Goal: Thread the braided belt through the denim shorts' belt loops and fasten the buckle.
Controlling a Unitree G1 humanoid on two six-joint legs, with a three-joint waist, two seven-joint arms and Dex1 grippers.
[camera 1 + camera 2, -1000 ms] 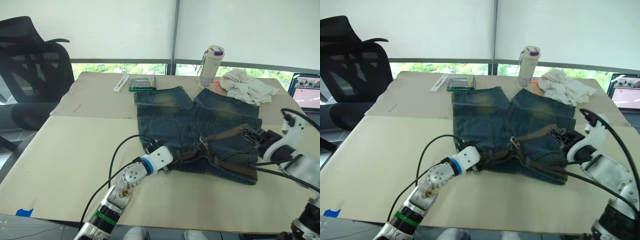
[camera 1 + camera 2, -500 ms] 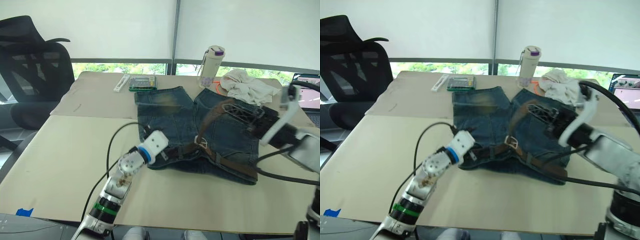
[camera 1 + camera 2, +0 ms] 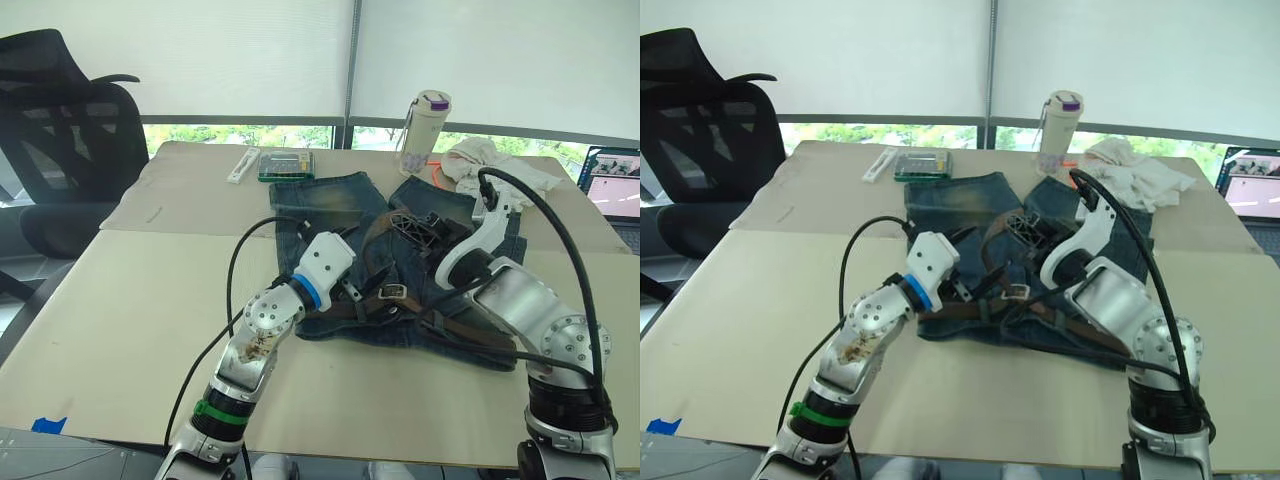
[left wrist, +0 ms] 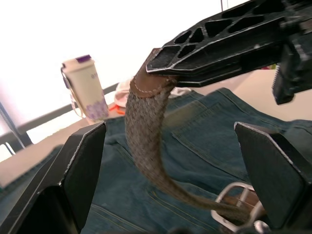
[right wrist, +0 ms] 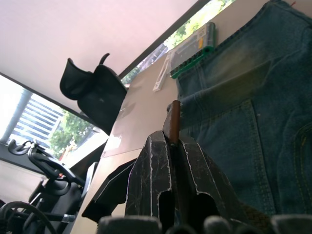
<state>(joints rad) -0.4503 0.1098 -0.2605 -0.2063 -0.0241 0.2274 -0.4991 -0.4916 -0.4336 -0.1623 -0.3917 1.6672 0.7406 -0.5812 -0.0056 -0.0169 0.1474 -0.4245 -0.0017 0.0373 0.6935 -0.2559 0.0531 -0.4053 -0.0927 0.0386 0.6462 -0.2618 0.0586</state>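
While the faded blue denim shorts [image 3: 345, 205] lie flat on the beige table [image 3: 130, 300], waistband toward the robot and legs toward the window, the right gripper [image 3: 408, 226] hangs above them with its two black fingers pressed together on the leather-tipped end of the dark brown braided belt [image 4: 146, 146]. From that pinch the woven strap curves down to the small silver rectangular buckle [image 3: 394, 292], which rests on the waistband near the middle of the shorts. Another stretch of belt runs along the waistband toward the robot's right. The left gripper [image 3: 352, 285] hangs high over the waistband just beside the buckle, its black fingers [image 4: 78, 170] spread wide apart and holding nothing. Beyond the shorts stand a white tumbler with a purple lid [image 3: 421, 130], a crumpled white cloth [image 3: 1135, 172] and a green-edged clear box [image 3: 285, 166].
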